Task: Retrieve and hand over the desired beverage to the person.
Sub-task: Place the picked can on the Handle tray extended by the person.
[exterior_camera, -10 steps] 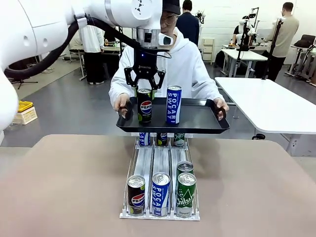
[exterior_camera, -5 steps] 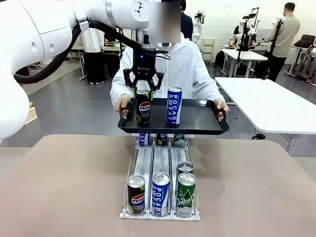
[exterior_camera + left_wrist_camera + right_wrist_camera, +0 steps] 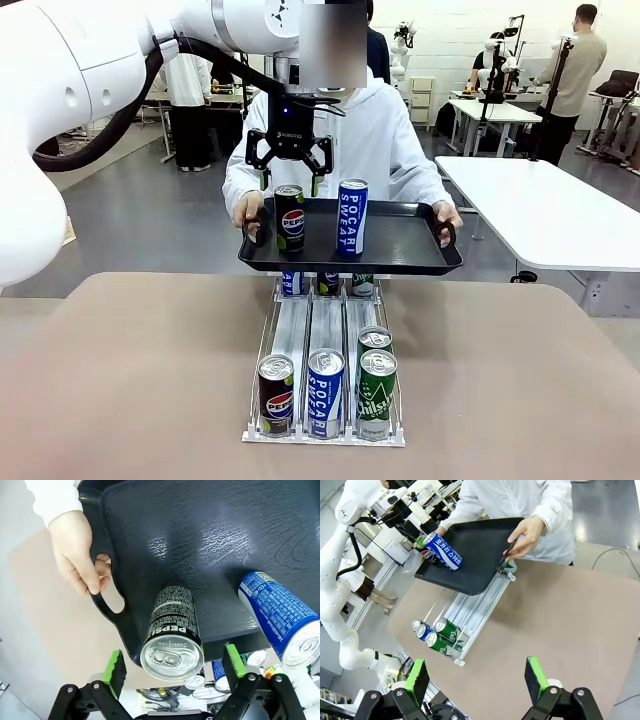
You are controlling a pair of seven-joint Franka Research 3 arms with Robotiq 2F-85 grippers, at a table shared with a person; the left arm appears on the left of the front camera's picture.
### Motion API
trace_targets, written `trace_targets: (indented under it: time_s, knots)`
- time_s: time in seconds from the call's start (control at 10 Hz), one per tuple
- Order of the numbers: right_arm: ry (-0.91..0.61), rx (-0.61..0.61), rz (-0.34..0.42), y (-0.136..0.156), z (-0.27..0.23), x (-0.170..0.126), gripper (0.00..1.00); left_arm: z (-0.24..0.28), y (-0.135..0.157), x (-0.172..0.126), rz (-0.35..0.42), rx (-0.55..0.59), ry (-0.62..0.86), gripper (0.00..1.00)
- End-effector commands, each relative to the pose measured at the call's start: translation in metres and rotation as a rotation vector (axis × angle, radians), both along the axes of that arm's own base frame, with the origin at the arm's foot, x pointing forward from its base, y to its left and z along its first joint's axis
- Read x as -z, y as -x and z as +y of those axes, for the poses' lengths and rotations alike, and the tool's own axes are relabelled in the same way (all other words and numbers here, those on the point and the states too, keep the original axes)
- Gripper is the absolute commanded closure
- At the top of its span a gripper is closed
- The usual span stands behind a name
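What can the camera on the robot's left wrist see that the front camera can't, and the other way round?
Left wrist view alone: the pull-tab top of the Pepsi can, and the person's fingers curled through the tray handle.

Front view alone: the cans at the back of the rack on the table, and the person.

Both: the black tray, the Pocari Sweat can, and the left gripper open above the Pepsi can.

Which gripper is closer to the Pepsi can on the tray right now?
Left. The left gripper hangs open just above the Pepsi can on the tray. The right gripper is open too, far back over the table's near side.
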State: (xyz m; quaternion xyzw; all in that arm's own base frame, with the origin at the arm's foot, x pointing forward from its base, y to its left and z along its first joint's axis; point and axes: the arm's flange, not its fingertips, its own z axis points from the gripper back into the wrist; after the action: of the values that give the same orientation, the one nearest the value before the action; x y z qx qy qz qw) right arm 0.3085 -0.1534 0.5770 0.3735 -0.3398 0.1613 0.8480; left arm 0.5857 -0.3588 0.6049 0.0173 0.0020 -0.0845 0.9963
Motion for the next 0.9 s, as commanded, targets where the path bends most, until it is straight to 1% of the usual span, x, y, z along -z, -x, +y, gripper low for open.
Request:
trace_targets:
  time_s: [0.0,0.2,0.3,0.4,0.5,0.6,0.8]
  knots:
    - [-0.033,-0.01,-0.027,-0.004,0.001,0.0,0.0,-0.012,-0.017,-0.017,0.008,0.014,-0.005,0.0]
    - [-0.033,-0.01,-0.027,-0.004,0.001,0.0,0.0,-0.01,-0.013,-0.02,0.004,0.017,0.003,0.0]
    - [-0.033,-0.01,-0.027,-0.004,0.001,0.0,0.0,-0.005,-0.003,-0.027,-0.001,0.029,0.015,0.0]
    - [-0.033,-0.01,-0.027,-0.004,0.001,0.0,0.0,0.007,0.017,-0.04,-0.029,0.064,0.032,0.0]
    - [-0.033,-0.01,-0.027,-0.004,0.001,0.0,0.0,0.033,0.052,-0.052,-0.062,0.09,0.065,0.0]
    - [-0.033,-0.01,-0.027,-0.004,0.001,0.0,0.0,0.063,0.088,-0.056,-0.092,0.124,0.092,0.0]
    - [-0.033,-0.01,-0.027,-0.004,0.001,0.0,0.0,0.135,0.149,-0.052,-0.124,0.211,0.18,0.0]
